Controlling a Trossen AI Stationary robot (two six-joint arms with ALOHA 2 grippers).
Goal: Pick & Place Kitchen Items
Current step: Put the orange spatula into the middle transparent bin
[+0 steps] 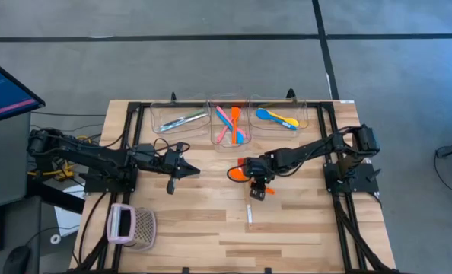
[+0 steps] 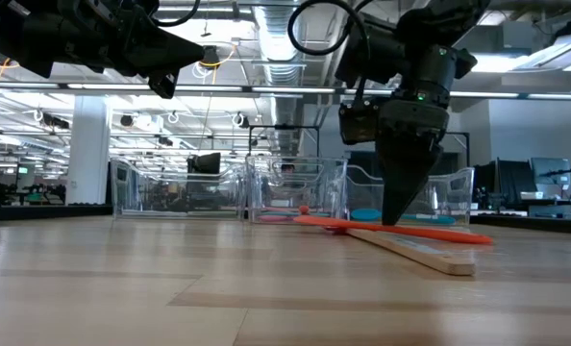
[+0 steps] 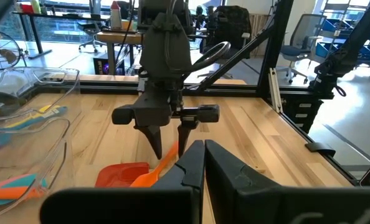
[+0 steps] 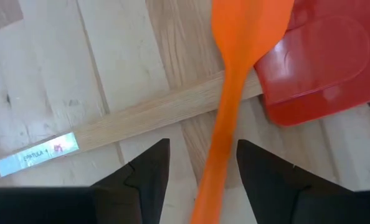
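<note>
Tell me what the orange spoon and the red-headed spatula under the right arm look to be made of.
Orange spoon: seemingly plastic, one uniform bright colour, smooth with a soft sheen and rounded moulded edges.
Spatula handle: wood, pale with visible grain, flat-cut and matte, a small label near its end.
Spatula head: probably silicone or plastic, solid red, smooth with faint highlights; the look cannot settle which.

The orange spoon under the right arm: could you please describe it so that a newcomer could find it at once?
On the wooden table, look below the middle clear bin, where the right end effector stands open. The orange spoon lies between its fingers, across the wooden handle of a red spatula. It is all orange.
</note>
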